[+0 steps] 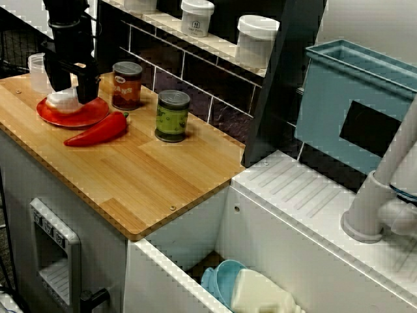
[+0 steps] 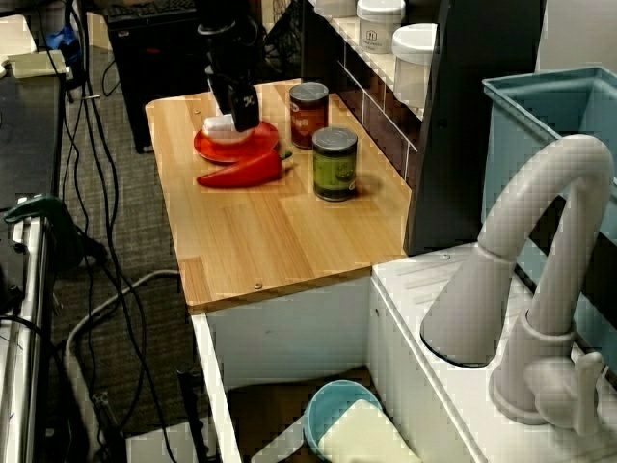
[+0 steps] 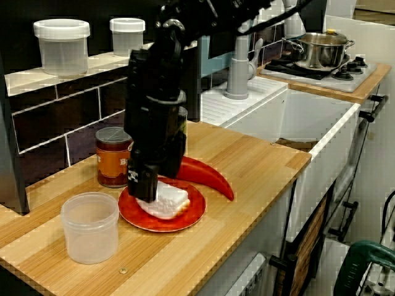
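In the view from the sink side, my black gripper (image 1: 70, 91) is lowered onto a red plate (image 1: 88, 116) at the far left of the wooden counter (image 1: 150, 176). Its fingers stand apart on either side of a white food piece (image 1: 60, 100) lying on the plate. The view from the counter's end shows one finger (image 3: 143, 180) touching the white piece (image 3: 166, 202) on the plate (image 3: 192, 213). Whether the fingers press on it is unclear. A red pepper (image 1: 98, 130) lies against the plate's near rim.
A brown can (image 1: 127, 85) and a green can (image 1: 172, 115) stand behind the pepper. A clear plastic cup (image 3: 90, 227) sits beside the plate. White jars (image 1: 257, 39) line the ledge. The sink holds a blue bowl (image 2: 337, 415) beside a faucet (image 2: 540, 289).
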{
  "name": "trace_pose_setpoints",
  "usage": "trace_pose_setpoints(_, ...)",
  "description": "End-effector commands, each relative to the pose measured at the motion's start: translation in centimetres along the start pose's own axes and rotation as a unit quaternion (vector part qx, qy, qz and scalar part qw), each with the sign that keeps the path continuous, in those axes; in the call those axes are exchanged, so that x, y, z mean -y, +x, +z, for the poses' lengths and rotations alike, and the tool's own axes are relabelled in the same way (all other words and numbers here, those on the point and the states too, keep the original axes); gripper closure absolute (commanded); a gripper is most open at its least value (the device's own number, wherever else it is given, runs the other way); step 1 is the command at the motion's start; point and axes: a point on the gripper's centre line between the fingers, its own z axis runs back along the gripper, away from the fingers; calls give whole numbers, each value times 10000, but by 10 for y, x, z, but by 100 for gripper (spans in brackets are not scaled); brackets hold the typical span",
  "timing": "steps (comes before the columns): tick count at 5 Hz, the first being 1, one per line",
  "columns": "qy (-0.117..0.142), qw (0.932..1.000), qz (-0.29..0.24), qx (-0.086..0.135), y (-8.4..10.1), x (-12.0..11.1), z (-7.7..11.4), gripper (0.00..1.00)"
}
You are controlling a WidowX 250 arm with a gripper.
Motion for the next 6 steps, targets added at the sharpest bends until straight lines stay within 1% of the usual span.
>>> trace_pose_setpoints(1, -53, 9995, 31, 326, 22, -16, 41, 0)
trace_pose_setpoints(2, -39, 9995, -12, 305, 24, -20, 43, 0)
trace_pose_setpoints(3, -11, 9993, -178, 327, 18, -21, 42, 0)
trace_pose_setpoints(4, 46, 9988, -254, 405, 16, -25, 39, 0)
trace_pose_setpoints(5, 84, 9990, -266, 360, 17, -26, 37, 0)
trace_pose_setpoints(6, 36, 9991, -258, 325, 19, -28, 43, 0)
